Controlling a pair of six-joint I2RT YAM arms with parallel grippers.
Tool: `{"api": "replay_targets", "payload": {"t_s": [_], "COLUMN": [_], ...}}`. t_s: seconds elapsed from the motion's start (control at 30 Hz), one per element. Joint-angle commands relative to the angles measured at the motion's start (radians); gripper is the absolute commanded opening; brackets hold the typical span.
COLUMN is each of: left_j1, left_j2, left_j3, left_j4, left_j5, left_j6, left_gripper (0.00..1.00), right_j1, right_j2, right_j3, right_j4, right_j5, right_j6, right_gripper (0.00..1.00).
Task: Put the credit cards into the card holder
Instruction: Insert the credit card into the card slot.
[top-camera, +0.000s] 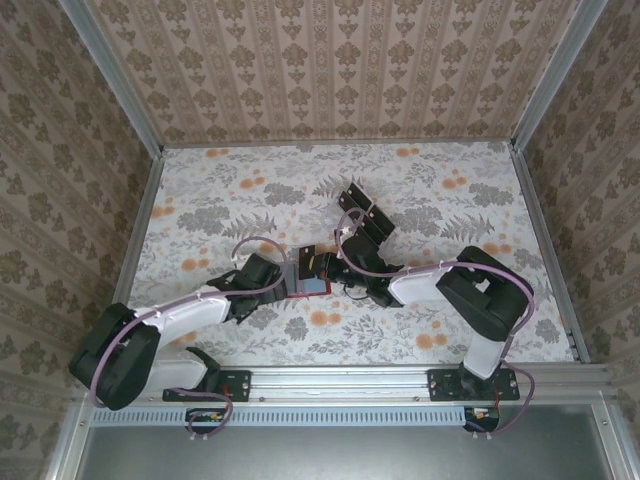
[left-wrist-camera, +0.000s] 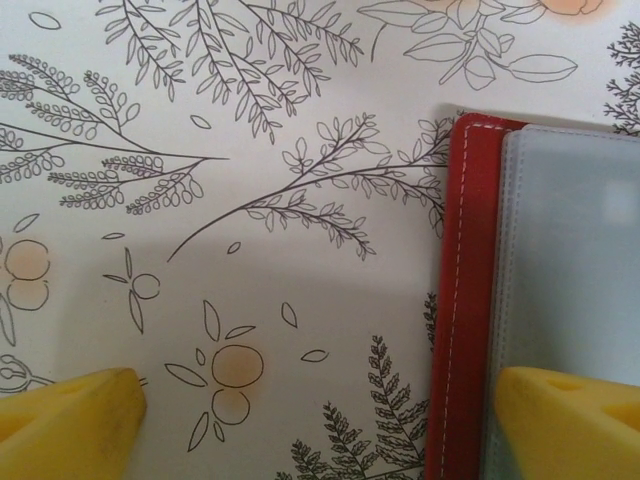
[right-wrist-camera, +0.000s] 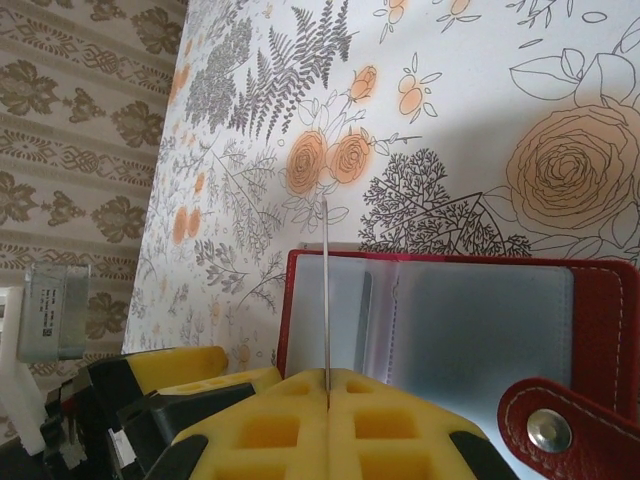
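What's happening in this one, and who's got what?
The right gripper is shut on one credit card, seen edge-on, at the open card holder, apparently lining it up with a pocket. The left gripper is open and straddles the holder's red edge, with one finger over its grey inner face. More cards lie on the table beyond.

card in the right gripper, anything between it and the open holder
Nothing visible. The card, pinched edge-on in the right gripper, sits over the open holder; the snap strap lies off to one side.
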Motion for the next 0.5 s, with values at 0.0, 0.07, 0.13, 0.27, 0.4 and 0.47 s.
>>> {"api": "replay_targets", "payload": {"t_s": [0.0, 0.07, 0.13, 0.27, 0.4, 0.47], "left_j1": [-0.001, -0.002, -0.003, -0.01, -0.017, -0.02], "left_j2": [0.019, 0.02, 0.02, 0.02, 0.021, 0.021], "left_j3": [0.002, 0.001, -0.002, -0.01, -0.017, -0.02], "left_j4": [-0.084, -0.085, -0.085, -0.077, -0.072, -0.071], "left_j5": [-0.04, -0.041, -0.041, -0.041, -0.042, -0.043], "left_j6": [-0.034, -0.036, -0.039, -0.045, -0.052, -0.056], "left_gripper": [1.0, 1.0, 1.0, 1.0, 1.0, 1.0], "right_j1": [0.002, 0.004, 0.007, 0.012, 0.016, 0.02], "right_j2": [0.029, 0.04, 0.051, 0.071, 0.09, 0.098], "right_j3": [-0.014, -0.013, -0.012, -0.012, -0.009, -0.005], "right_j4": [0.058, 0.066, 0.078, 0.103, 0.123, 0.128], "right_j5": [-0.01, -0.009, -0.01, -0.009, -0.009, -0.009], "right_j6": [0.018, 0.021, 0.027, 0.035, 0.044, 0.044], "right_gripper": [0.0, 0.0, 0.0, 0.0, 0.0, 0.0]}}
